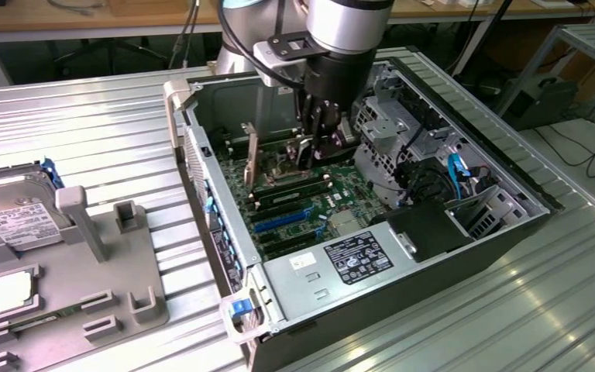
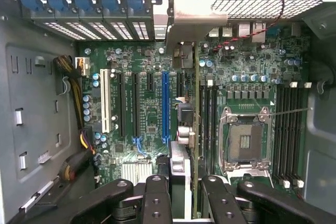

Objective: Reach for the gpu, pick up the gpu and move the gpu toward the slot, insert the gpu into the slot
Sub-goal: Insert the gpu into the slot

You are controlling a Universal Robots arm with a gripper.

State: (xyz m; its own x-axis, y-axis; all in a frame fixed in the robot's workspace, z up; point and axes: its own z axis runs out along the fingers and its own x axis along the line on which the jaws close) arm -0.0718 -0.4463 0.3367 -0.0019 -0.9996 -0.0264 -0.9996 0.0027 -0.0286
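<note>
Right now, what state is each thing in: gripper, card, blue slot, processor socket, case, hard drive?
Gripper: down inside the case, shut on the card.
Card: held on edge over the board, beside the blue slot, not in it.
Blue slot: empty.
Processor socket: open, no chip.
Case: on its side, panel off.
Hard drive: resting in the grey holder outside the case.
</note>
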